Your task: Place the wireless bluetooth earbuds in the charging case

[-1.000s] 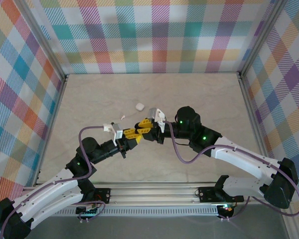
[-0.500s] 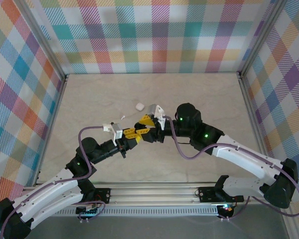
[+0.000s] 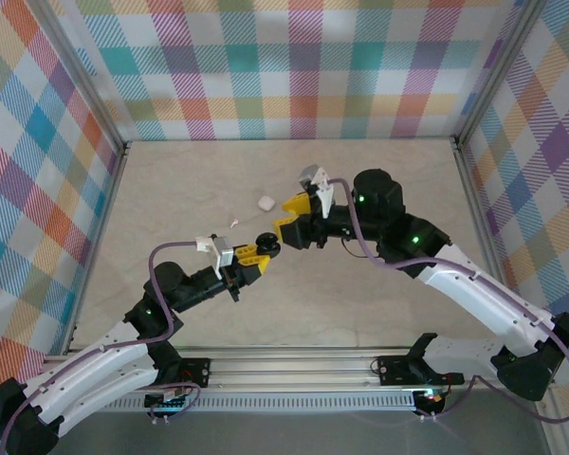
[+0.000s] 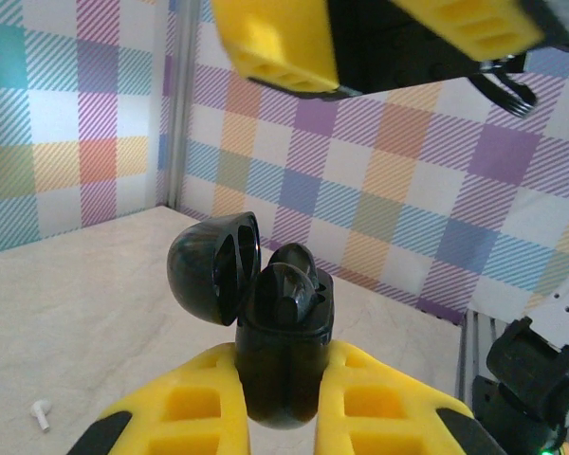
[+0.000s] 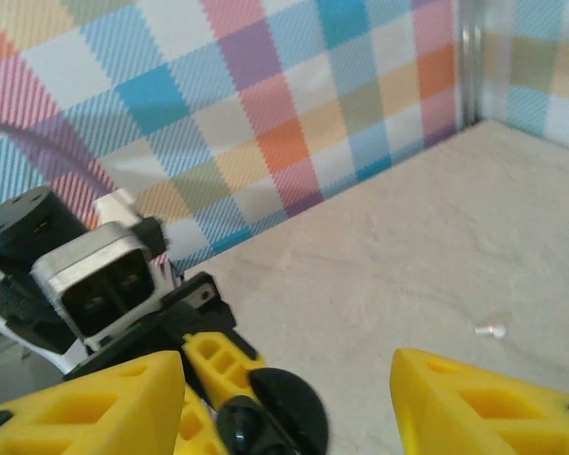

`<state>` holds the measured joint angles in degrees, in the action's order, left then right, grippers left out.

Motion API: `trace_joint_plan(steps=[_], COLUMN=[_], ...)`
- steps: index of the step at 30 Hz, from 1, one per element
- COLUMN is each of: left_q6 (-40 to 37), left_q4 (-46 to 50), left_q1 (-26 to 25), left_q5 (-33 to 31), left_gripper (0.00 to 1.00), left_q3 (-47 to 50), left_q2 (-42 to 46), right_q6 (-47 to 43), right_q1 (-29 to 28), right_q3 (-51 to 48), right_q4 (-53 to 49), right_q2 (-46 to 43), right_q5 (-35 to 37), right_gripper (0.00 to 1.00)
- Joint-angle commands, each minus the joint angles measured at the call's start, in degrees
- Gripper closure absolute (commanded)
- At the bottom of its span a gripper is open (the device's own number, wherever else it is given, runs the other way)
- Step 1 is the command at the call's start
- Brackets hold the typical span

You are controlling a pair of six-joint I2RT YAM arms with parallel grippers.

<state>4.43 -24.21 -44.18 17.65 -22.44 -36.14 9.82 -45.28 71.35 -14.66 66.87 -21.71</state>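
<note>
My left gripper (image 4: pixel 284 374) is shut on the black charging case (image 4: pixel 283 355), held upright above the table with its lid (image 4: pixel 211 270) swung open to the left. Black earbuds (image 4: pixel 294 284) sit in its wells. In the top view the left gripper (image 3: pixel 263 246) holds the case (image 3: pixel 266 239) mid-table. My right gripper (image 3: pixel 287 218) hangs open just above and right of it, nothing between its fingers (image 5: pixel 493 408); the case (image 5: pixel 275 412) shows below them. A white earbud (image 5: pixel 490 331) lies loose on the table, also seen as the white earbud (image 4: pixel 41 412) (image 3: pixel 233 222).
A small white case (image 3: pixel 265 202) rests on the table behind the grippers. Checked walls and metal posts (image 3: pixel 469 180) enclose the marble-look table (image 3: pixel 389 171). The left wrist camera block (image 5: pixel 100 275) sits close beside my right fingers.
My right gripper has opened and drawn back up and to the right, away from the black case. The left gripper stays shut on the case, barely moved.
</note>
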Motion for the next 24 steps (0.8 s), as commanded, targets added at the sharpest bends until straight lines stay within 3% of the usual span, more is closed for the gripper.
trace_joint_plan(steps=[1, 5, 8, 17, 24], left_q6=[-1.1, -1.2, -2.3, -5.1, -4.8], left_q4=[-2.0, -3.6, -3.4, -7.4, -9.1], left_q1=[-0.9, -0.9, -1.0, -0.9, -0.9], left_q5=[3.3, 4.7, 6.2, 8.1, 8.0], left_gripper=[1.0, 1.0, 1.0, 1.0, 1.0], left_q3=[-2.0, -3.3, -5.7, -9.6, -10.5], left_q2=[0.1, -1.6, -4.8, -12.8, -15.5], right_q6=[9.5, 18.3, 19.4, 17.5, 15.4], right_q1=[4.2, 10.0, 11.1, 12.2, 12.7], right_q3=[-0.6, -1.3, -0.7, -3.4, -3.5], right_q4=[-1.5, 1.1, 0.8, 1.2, 0.4], right_q2=[0.5, 2.9, 4.5, 2.3, 2.5], right_q5=[-7.1, -18.8, -24.1, -25.6, -29.1], right_gripper=[0.41, 0.43, 0.43, 0.41, 0.47])
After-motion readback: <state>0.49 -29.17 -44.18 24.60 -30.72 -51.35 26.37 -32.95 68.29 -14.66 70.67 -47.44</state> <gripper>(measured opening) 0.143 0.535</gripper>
